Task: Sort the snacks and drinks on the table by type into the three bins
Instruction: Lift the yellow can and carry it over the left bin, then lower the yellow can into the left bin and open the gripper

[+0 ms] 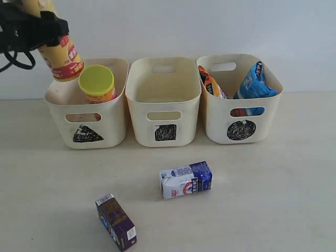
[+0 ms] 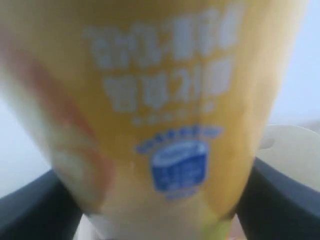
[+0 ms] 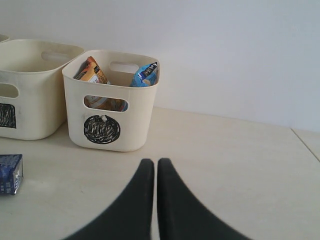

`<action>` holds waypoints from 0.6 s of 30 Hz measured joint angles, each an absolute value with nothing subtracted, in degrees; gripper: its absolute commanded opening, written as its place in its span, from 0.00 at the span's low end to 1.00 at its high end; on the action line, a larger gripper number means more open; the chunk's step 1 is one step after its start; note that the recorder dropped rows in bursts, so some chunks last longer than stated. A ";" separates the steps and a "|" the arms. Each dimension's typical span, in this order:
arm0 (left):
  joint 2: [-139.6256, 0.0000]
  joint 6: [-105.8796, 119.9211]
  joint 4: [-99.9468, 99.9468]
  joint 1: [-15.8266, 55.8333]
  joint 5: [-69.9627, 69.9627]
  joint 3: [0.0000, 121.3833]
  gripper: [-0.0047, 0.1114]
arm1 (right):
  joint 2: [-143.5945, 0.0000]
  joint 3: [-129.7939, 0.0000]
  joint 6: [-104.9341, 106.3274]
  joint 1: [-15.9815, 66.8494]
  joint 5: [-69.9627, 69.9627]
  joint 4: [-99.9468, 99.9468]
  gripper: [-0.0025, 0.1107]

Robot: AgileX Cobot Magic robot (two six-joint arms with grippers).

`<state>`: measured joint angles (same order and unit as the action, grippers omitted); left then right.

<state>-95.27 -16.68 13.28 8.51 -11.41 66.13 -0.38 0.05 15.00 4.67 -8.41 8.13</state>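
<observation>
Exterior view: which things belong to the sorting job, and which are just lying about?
Job: yellow canister, pink canister, orange bag, blue bag, blue-white carton, purple carton, triangle bin, square bin, circle bin.
Lying about: nothing loose; only the wall.

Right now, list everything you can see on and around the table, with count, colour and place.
triangle bin: 1, cream, left of the row
square bin: 1, cream, middle, nothing visible inside
circle bin: 1, cream, right of the row
yellow chip canister: 1, yellow and red, held tilted above the triangle bin
pink chip canister: 1, lime-yellow lid, in the triangle bin
orange-brown bag: 1, in the circle bin
blue bag: 1, in the circle bin
blue and white carton: 1, lying before the square bin
dark purple carton: 1, lying nearer the front
table: 1, pale beige
left gripper: black, gripping the yellow chip canister
right gripper: black, shut, empty
</observation>
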 measured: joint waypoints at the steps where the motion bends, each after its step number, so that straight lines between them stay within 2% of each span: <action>1: -96.57 -16.41 13.28 8.51 -12.29 66.13 0.07 | -0.38 0.05 15.00 4.67 -8.41 8.13 0.02; 4: -100.96 -15.10 13.28 8.51 -12.98 67.48 0.07 | -0.38 0.05 15.00 4.67 -8.41 8.13 0.02; 6: -102.37 -14.90 13.28 8.51 -12.98 68.30 0.11 | -0.38 0.05 15.00 4.67 -8.41 8.13 0.02; 8: -103.65 -14.62 13.28 8.51 -12.98 69.21 0.26 | -0.38 0.05 15.00 4.67 -8.41 8.13 0.02; 11: -103.88 -13.75 13.28 8.51 -12.86 69.44 0.56 | -0.38 0.05 15.00 4.67 -8.41 8.13 0.02; 12: -103.88 -13.50 13.28 8.51 -12.86 69.54 0.61 | -0.38 0.05 15.00 4.67 -8.41 8.13 0.02; 14: -103.88 -13.08 13.28 8.51 -12.08 69.66 0.65 | -0.38 0.05 15.00 4.67 -8.41 8.13 0.02; 18: -100.31 -11.65 13.28 8.51 -8.63 69.94 0.66 | -0.38 0.05 15.00 4.67 -8.41 8.13 0.02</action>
